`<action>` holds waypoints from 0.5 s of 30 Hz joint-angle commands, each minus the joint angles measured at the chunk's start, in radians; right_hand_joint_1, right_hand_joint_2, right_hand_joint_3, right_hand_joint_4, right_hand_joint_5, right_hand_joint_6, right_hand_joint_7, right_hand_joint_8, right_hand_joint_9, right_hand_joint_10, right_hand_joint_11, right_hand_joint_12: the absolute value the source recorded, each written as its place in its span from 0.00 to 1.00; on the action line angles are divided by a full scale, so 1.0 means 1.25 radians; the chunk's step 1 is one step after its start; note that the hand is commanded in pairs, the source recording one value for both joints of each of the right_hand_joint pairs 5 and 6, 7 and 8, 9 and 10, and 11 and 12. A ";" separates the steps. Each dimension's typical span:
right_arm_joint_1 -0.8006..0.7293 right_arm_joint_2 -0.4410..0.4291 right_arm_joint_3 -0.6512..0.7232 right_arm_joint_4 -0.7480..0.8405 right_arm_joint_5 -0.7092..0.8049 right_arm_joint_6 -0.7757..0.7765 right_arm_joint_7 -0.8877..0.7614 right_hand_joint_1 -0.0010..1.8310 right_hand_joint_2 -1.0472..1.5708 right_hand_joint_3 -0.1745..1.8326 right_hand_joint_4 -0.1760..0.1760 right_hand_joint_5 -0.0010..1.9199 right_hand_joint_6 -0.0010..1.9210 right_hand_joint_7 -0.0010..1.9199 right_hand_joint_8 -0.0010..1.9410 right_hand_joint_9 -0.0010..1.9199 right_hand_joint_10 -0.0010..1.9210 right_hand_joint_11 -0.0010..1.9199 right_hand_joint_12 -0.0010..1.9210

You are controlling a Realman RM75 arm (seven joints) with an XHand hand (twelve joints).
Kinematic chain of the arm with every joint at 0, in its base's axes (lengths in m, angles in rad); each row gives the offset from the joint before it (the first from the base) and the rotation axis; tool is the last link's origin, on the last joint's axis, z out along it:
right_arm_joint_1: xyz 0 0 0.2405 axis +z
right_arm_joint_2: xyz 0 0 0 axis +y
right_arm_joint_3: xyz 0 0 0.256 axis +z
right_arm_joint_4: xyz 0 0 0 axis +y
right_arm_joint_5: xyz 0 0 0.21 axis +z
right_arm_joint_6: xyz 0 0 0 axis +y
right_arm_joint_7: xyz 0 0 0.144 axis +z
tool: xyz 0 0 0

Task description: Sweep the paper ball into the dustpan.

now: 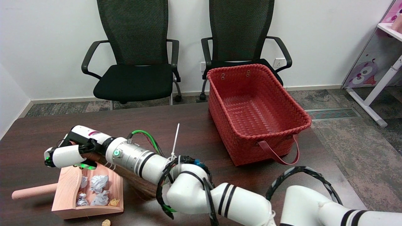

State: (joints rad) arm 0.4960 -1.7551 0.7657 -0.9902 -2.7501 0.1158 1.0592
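1. My right hand [70, 152] hangs over the far end of the dustpan [67, 191], fingers curled around the brown handle of a broom [135, 185]; I am holding it.
2. The broom's bristles slant down under my forearm to the table [194, 125], just right of the dustpan's open side.
3. The wooden dustpan lies at the table's near left, its round handle sticking out to the left.
4. Inside it sit white paper balls [99, 182], with one tan ball at the near right corner.
5. One tan paper ball [106, 222] lies on the table just outside the pan's near edge.
6. A red basket [282, 138] stands well apart on the table's far right.
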 commanded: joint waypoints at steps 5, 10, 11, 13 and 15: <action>0.123 -0.080 -0.060 0.251 0.328 0.166 0.330 0.43 0.80 1.00 0.48 1.00 1.00 1.00 0.99 1.00 1.00 1.00 1.00; 0.137 -0.060 -0.090 0.221 0.378 0.219 0.412 0.44 0.72 1.00 0.48 1.00 1.00 1.00 0.99 1.00 1.00 1.00 1.00; 0.138 -0.053 -0.095 0.207 0.388 0.232 0.417 0.44 0.71 1.00 0.48 1.00 1.00 1.00 0.99 1.00 1.00 1.00 1.00; 0.138 -0.038 -0.102 0.181 0.402 0.254 0.419 0.44 0.69 1.00 0.47 1.00 1.00 1.00 0.99 1.00 1.00 1.00 1.00; 0.137 -0.027 -0.110 0.156 0.408 0.275 0.420 0.44 0.68 1.00 0.47 1.00 1.00 1.00 0.99 1.00 1.00 1.00 1.00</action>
State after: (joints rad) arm 0.5981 -1.8205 0.7073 -0.7767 -2.4734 0.2722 1.3445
